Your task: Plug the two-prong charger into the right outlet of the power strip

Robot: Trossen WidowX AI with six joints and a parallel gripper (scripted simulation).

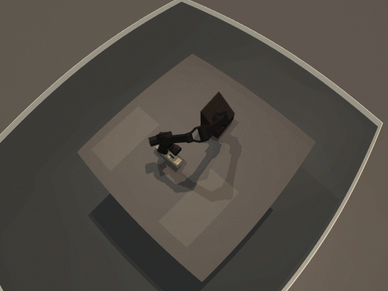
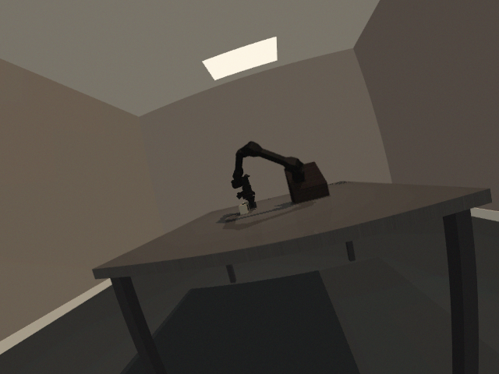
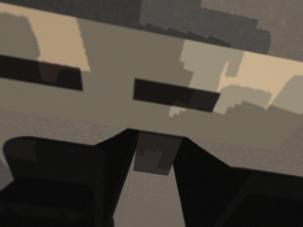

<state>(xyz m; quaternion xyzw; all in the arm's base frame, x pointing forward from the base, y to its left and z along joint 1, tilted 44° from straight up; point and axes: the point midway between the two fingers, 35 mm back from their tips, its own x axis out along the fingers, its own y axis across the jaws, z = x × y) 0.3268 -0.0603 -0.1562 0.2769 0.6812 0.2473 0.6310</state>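
Note:
The pale power strip (image 1: pixel 176 160) (image 2: pixel 243 208) (image 3: pixel 109 101) lies on the table. In the wrist view it crosses the upper half, slightly tilted, with two dark slots: one at the left edge, one right of centre (image 3: pixel 175 95). My gripper (image 2: pixel 250 202) (image 3: pixel 155 130) is shut on the dark grey charger (image 3: pixel 158 144). In the wrist view the fingertips and charger show at the strip's lower long edge, just below the right-hand slot. The charger's prongs are hidden, and its height over the strip cannot be told. In the top and exterior views the charger is too small or hidden to make out.
The arm's dark wooden base block (image 1: pixel 216 105) (image 2: pixel 310 187) stands on the table (image 1: pixel 266 140) (image 2: pixel 362 205). Two lighter rectangles (image 1: pixel 125 137) (image 1: pixel 199 213) show on the table top. Shadows of the arm fall across the table beside the strip.

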